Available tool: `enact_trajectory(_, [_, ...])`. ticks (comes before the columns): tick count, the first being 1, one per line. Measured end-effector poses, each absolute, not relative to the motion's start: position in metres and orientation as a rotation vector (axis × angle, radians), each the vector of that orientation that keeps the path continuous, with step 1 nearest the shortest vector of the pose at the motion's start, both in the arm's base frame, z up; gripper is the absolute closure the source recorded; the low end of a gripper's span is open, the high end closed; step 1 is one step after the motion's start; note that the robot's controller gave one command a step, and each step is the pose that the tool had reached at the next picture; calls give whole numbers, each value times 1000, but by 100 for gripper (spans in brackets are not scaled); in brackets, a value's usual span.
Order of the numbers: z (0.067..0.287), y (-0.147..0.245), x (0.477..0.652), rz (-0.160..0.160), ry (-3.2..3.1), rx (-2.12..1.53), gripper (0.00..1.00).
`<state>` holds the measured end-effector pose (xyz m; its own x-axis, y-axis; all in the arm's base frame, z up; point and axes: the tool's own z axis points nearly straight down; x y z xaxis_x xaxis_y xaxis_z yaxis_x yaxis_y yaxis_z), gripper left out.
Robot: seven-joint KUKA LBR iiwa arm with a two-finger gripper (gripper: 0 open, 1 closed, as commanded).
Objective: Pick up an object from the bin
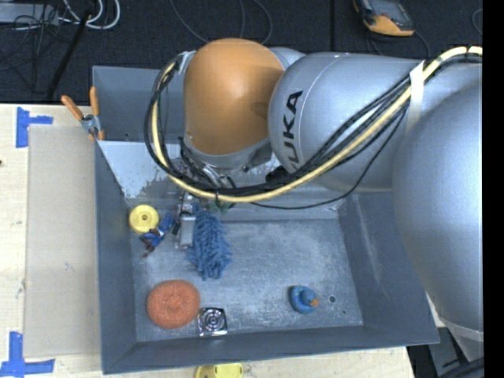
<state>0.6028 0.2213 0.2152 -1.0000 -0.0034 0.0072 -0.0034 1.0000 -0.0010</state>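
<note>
Big silver-grey arm link (441,195) is closest to the camera, coming in from the right. Its orange dome cover (228,93) and yellow and black cables (236,191) hang over the far side of the grey metal bin (276,250).

The end effector (187,223) is down low in the far-left part of the bin, near the floor. Can't tell if it is released or clenched, as the wrist hides most of it.

A shaggy blue chenille mop piece (209,246) lies just beside the end effector on its right, apparently touching it, and trails toward the bin's middle. Unclear whether it is gripped.

On the other side, a small dark-blue plastic piece (154,239) sits just beside the end effector, toward the left wall. A yellow round plastic disc (143,218) is next to that, near the left wall.

A round orange fuzzy scrub pad (173,303) lies flat near the near-left corner. A small square shiny metal piece (212,321) is just beside it, against the near wall.

A small blue rounded piece with an orange tip (302,298) sits alone near the near-right corner, well apart from the rest.
</note>
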Motion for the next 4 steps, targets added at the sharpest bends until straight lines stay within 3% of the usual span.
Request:
enact_trajectory(1, [221, 220, 604, 0, -3142, -1, 0])
enact_trajectory(2, [177, 202, 607, -1, -3138, 196, 0])
enact_trajectory(3, [112, 181, 608, -1, -3057, 734, 0])
enact_trajectory(4, [80, 149, 615, -2, -3026, 842, 0])
